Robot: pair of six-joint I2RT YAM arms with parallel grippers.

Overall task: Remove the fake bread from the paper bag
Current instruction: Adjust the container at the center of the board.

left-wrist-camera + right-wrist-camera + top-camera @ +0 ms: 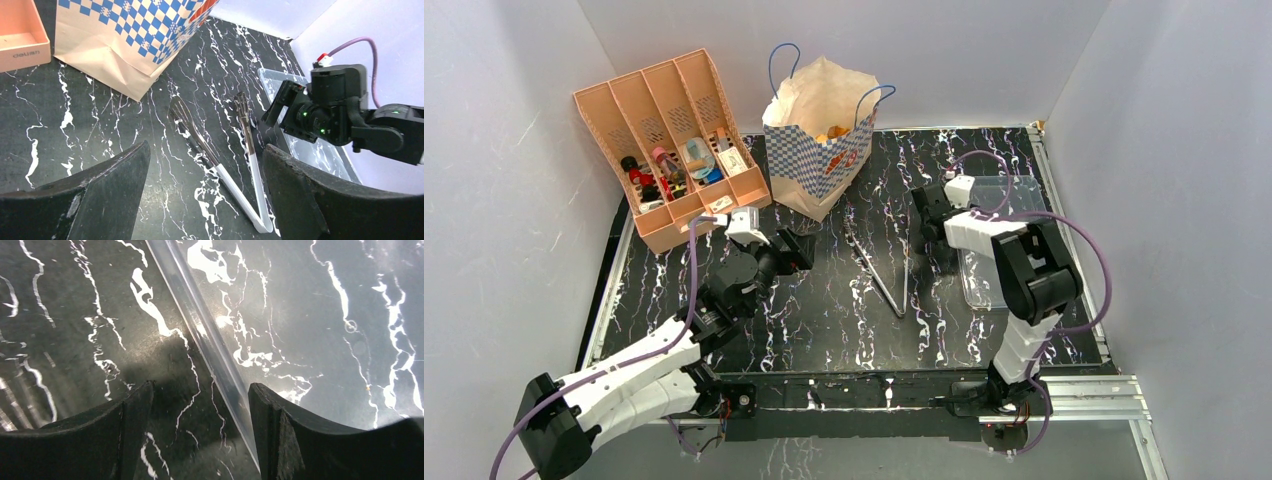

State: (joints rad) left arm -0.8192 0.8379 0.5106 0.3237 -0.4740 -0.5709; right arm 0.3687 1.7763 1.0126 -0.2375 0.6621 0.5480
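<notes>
We see a black surface (pixel 824 320) streaked with white marble veins. The paper bag (pixel 816 165) is tan with a blue-and-white checkered band, blue cord handles and a cream inside, where the fake bread (pixel 834 133) shows orange-gold. The organiser (pixel 674 228) is peach-orange, the tongs (pixel 236 192) silver with white handles. The left pincer (pixel 205 150) and right pincer (pixel 200 390) are black.

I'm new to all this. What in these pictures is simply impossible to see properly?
1. Top view: the fake bread is only orange specks at the mouth of the paper bag; its walls hide the count and kinds.
2. Left wrist view: the top edge cuts off the bag's opening.
3. Top view: items in the orange organiser are too small to name.
4. Right wrist view: the edges cut off most of the clear tray.
</notes>
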